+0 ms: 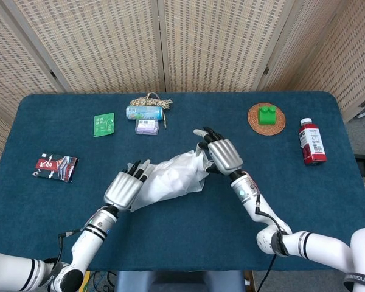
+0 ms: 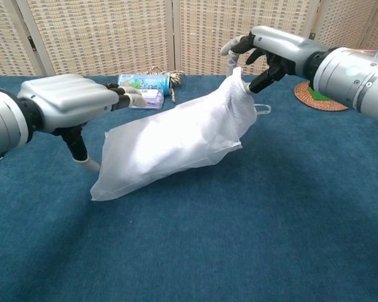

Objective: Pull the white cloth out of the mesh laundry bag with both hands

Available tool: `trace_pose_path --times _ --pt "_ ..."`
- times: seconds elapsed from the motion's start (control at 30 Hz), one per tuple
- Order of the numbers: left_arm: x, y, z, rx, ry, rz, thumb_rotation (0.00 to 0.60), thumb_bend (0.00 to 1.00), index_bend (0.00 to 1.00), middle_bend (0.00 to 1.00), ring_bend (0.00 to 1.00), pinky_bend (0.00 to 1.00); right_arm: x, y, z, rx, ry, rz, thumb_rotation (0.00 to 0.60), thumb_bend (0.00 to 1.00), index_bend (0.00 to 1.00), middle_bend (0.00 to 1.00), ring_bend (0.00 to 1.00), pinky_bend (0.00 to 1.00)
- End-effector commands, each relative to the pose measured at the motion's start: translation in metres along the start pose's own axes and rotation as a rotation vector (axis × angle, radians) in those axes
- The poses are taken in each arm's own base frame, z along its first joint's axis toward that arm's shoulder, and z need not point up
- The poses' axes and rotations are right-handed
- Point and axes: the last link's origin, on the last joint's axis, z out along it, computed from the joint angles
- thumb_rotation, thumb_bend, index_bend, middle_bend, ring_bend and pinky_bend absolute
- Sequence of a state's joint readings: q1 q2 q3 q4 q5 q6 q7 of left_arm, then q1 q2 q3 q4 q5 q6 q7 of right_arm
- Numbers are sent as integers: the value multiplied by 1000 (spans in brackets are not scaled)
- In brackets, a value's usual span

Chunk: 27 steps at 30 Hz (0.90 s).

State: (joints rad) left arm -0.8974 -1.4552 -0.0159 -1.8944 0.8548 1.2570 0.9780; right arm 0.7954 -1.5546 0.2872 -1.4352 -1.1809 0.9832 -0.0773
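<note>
Silver hands [image 1: 123, 190], black fingers [image 1: 137, 168], white arms, black cables

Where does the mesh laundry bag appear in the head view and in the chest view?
Head view: the mesh laundry bag lies at the table's centre, between the left hand and the right hand.
Chest view: the bag fills the middle, stretched from lower left to upper right.
Shared landmark: the blue can behind the bag.

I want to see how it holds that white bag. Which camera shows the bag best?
The chest view: the white mesh bag fills the middle of the frame, held up by the right hand, with the left hand open beside it. The head view shows it smaller, from above, partly hidden by both hands.
</note>
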Motion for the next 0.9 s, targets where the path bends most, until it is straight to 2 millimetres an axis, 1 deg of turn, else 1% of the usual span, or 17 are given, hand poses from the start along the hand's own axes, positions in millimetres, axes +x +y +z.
trace_pose_path --times 0.03,0.1,0.27,0.3,0.33,0.37,0.43,0.47,0.5,0.53,0.6,0.7,0.73,0.9 --pt "-1 1 -1 -5 14 9 600 0 0 0 0 379 2 4 -1 -11 2 -2 600 531 709 151 20 196" --pt "-3 2 -3 -15 41 9 600 0 0 0 28 410 3 7 -1 -21 4 -5 600 531 709 151 20 195" --pt "-12 2 -11 -58 131 28 600 0 0 2 216 543 7 18 -1 -54 6 -15 600 532 709 151 20 196" --pt "-13 2 -12 -66 146 27 600 0 0 16 259 570 7 20 -1 -60 6 -17 600 531 709 151 20 195" --pt "-14 2 -14 -75 161 25 600 0 10 58 310 607 8 22 -1 -66 6 -18 600 531 709 151 20 195" --pt "-16 1 -15 -88 180 21 600 0 21 98 339 631 9 25 -1 -75 6 -20 600 531 709 151 20 195" --pt "-18 0 -17 -116 206 13 600 0 97 263 452 738 9 29 0 -88 5 -24 600 531 709 151 20 195" --pt "-21 0 -18 -137 218 9 600 0 125 320 490 773 10 32 0 -96 3 -26 600 531 709 151 20 195" --pt "-23 0 -19 -154 221 9 600 0 173 424 557 825 10 34 0 -102 1 -28 600 531 709 151 20 195" --pt "-25 0 -19 -171 225 9 600 0 209 508 607 858 9 36 0 -111 -2 -30 600 531 709 151 20 195" --pt "-28 1 -18 -194 226 10 600 0 259 634 679 903 9 40 0 -123 -7 -32 600 531 709 151 20 196" --pt "-33 4 -16 -216 214 9 600 0 301 773 761 954 7 46 0 -141 -13 -32 600 531 709 151 20 195" --pt "-34 5 -15 -219 210 11 600 0 305 806 782 966 7 47 0 -145 -15 -32 600 531 709 151 20 195" --pt "-37 10 -7 -217 188 16 600 0 294 907 853 998 6 51 -1 -156 -17 -30 600 531 709 151 20 195"
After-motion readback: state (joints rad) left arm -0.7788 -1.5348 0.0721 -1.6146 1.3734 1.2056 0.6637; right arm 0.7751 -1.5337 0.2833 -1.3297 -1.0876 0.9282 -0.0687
